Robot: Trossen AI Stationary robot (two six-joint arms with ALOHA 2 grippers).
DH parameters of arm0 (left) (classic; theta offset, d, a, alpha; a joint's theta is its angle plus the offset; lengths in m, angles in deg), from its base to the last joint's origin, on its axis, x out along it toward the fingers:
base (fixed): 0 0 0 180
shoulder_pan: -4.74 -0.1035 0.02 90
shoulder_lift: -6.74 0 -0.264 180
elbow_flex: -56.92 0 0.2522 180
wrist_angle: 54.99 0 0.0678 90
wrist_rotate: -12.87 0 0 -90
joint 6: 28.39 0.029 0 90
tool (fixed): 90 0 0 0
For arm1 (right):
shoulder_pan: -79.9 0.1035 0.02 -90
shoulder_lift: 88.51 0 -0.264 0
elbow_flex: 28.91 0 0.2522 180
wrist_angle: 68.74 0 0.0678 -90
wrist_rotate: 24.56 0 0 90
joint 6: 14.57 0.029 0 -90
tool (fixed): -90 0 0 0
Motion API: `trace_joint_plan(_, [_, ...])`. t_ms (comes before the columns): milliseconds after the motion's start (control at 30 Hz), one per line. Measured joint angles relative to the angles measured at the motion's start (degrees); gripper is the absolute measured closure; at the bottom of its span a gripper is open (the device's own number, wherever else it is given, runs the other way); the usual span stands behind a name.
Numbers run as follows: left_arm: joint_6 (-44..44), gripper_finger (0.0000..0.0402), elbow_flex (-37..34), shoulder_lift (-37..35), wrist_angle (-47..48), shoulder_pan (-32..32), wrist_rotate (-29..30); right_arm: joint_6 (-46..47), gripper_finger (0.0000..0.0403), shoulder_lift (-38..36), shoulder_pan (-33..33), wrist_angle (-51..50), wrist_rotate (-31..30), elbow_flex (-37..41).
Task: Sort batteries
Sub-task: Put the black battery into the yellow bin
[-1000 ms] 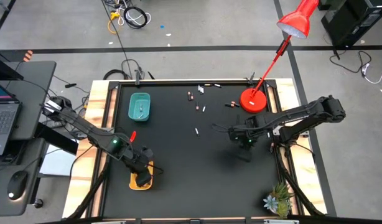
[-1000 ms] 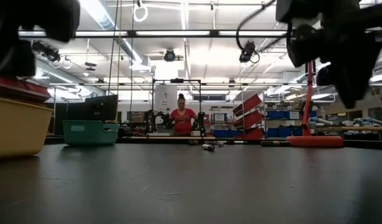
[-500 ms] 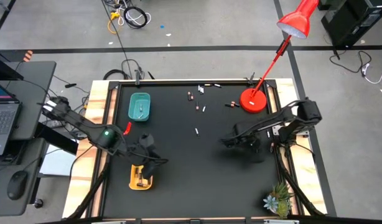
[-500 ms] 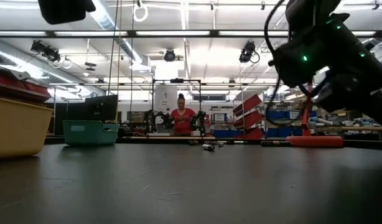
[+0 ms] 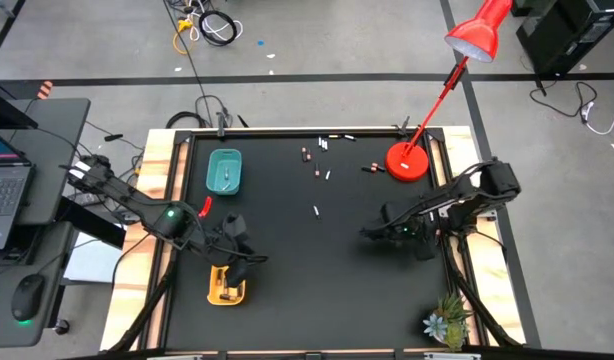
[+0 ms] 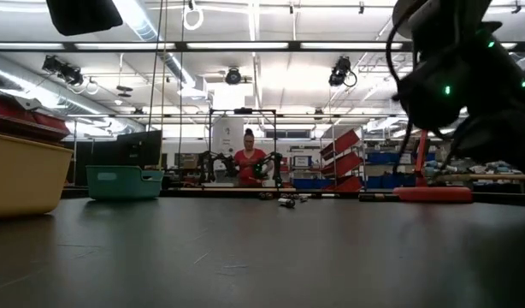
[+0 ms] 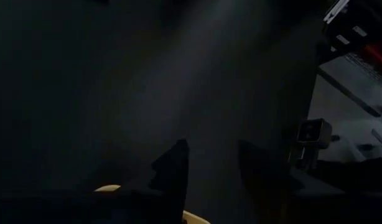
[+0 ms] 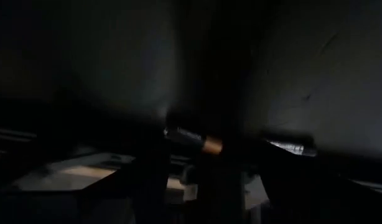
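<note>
right hand (image 8: 194, 149) reaching for battery (image 8: 192, 138); left hand (image 7: 213, 168) spread above yellow tray (image 5: 225, 285)

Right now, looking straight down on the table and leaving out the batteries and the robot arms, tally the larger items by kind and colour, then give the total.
Teal tray: 1
Yellow tray: 1
Red desk lamp: 1
Small potted plant: 1
Total: 4
</note>
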Motion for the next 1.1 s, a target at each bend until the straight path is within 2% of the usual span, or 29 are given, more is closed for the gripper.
trace_joint_plan(167, [-0.04, 0.0255, 0.0, -0.03, -0.14, 0.02, 0.04, 9.48, 0.0153, -7.57, 3.33, -0.77, 4.63, 0.05])
trace_joint_plan(300, [0.15, 0.0255, 0.0, -0.03, -0.13, 0.02, 0.89, 17.18, 0.016, -12.85, 6.66, -0.98, 2.71, 1.74])
trace_joint_plan(433, [1.75, 0.0255, 0.0, -0.03, -0.15, 0.0, 2.33, 17.34, 0.016, -14.99, 10.54, -0.33, -1.06, 2.68])
trace_joint_plan(567, [2.67, 0.0255, 0.0, -0.03, -0.18, -0.11, 2.56, 17.3, 0.016, -14.82, 12.47, -0.77, -5.77, 4.18])
trace_joint_plan(733, [2.71, 0.0255, 0.0, -0.05, -0.31, -0.11, 2.6, 16.73, 0.0155, -11.73, 12.69, -0.68, -6.11, 4.37])
trace_joint_plan(1100, [2.63, 0.0255, 0.0, -0.05, -0.73, 0.05, 1.81, 11.18, 0.0153, -1.74, 16.49, 2.91, 0.91, 4.32])
